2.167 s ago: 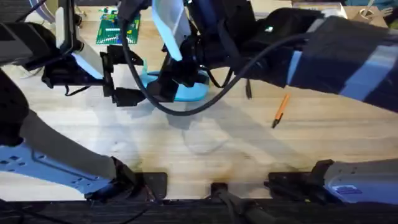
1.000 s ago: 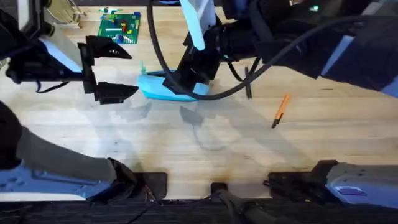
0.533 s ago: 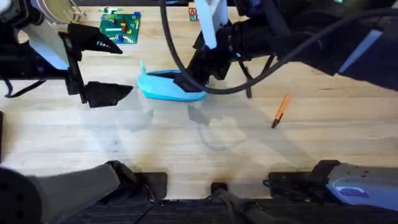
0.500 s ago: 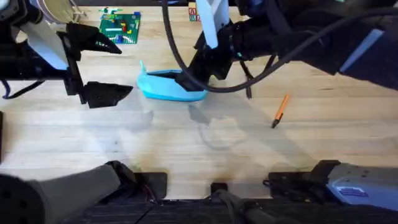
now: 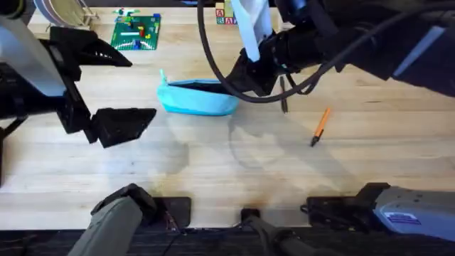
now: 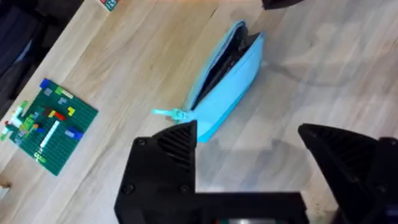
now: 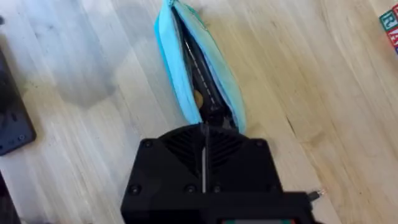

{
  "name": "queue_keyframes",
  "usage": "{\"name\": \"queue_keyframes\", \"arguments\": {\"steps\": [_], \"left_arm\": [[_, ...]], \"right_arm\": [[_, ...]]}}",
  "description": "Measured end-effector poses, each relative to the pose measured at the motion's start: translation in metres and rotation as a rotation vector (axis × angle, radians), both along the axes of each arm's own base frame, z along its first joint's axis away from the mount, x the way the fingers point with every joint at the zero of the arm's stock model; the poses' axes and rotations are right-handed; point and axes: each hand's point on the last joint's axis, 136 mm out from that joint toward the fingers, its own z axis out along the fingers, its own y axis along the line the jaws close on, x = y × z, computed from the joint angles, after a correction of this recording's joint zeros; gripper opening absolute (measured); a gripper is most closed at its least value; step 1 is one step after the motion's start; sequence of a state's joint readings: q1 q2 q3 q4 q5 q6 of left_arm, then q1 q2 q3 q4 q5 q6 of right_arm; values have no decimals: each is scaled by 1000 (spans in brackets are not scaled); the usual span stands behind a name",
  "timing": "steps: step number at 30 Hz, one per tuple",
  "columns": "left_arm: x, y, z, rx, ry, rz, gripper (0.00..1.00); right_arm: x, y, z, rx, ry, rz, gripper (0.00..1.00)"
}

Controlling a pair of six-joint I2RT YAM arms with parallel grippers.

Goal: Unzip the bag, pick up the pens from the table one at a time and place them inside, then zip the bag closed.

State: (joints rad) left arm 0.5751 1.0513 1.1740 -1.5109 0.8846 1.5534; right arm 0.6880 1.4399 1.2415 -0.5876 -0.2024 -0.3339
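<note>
The bag (image 5: 197, 99) lies on the table (image 5: 227, 171) with its zipper drawn open along the top. The right gripper (image 7: 204, 138) is pressed together at the bag's near end. The left gripper (image 5: 114, 89) is spread, well apart from the bag. Unzipping is judged done. The black pen (image 5: 284, 96) and orange pen (image 5: 320, 126) remain to be loaded; zipping is left.
</note>
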Motion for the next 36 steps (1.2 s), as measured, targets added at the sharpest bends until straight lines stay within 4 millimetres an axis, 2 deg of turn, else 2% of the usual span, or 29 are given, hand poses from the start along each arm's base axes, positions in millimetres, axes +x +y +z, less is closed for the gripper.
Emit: {"name": "queue_keyframes", "arguments": {"steps": [5, 9, 16, 20, 26, 36], "left_arm": [[-17, -10, 8, 5, -2, 32, 994], [-25, -14, 11, -16, 23, 88, 994], [-25, -13, 11, -22, 34, 97, 994], [-25, -13, 11, -23, 36, 99, 993], [-25, -13, 11, -25, 38, 102, 993], [-25, -13, 11, -25, 38, 102, 993]], "right_arm": [[-5, -4, -6, -39, 1, 36, 29], [-16, -13, -16, -164, -91, 246, 29], [-12, -17, -17, -214, -178, 358, 29], [-2, -20, -28, -231, -167, 364, 29], [9, -14, -46, -195, -128, 390, 29], [20, 5, -44, -110, -169, 419, 30]]}}
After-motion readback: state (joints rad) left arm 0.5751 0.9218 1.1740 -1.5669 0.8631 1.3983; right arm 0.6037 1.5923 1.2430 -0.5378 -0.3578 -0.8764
